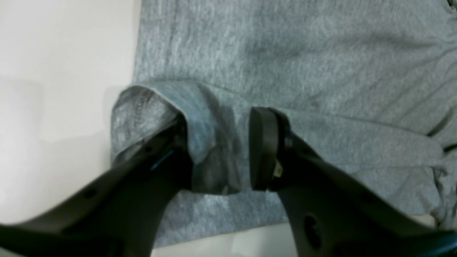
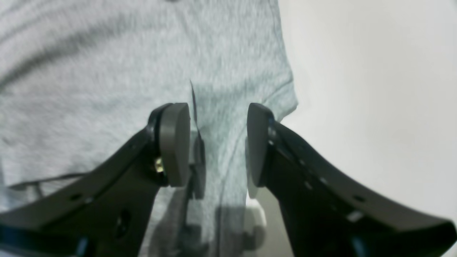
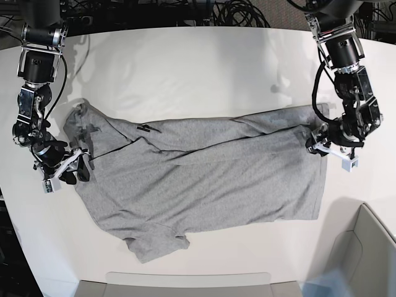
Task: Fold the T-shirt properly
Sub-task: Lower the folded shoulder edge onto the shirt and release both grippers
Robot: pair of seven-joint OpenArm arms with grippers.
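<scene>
The heather-grey T-shirt (image 3: 204,179) lies spread sideways on the white table, plain side up, with its upper part folded over along a long diagonal crease. My left gripper (image 3: 318,145) is at the hem corner on the right. In the left wrist view the left gripper (image 1: 221,117) has its jaws apart, and a rolled fold of the T-shirt (image 1: 303,53) drapes over one finger and fills the gap. My right gripper (image 3: 74,170) is at the shirt's left end. In the right wrist view the right gripper (image 2: 217,117) stands open just above the edge of the T-shirt (image 2: 89,71), gripping nothing.
A grey bin (image 3: 365,247) stands at the table's lower right corner, and a grey tray edge (image 3: 185,281) runs along the front. Black cables (image 3: 235,12) lie behind the table's far edge. Bare white table (image 3: 185,74) surrounds the shirt.
</scene>
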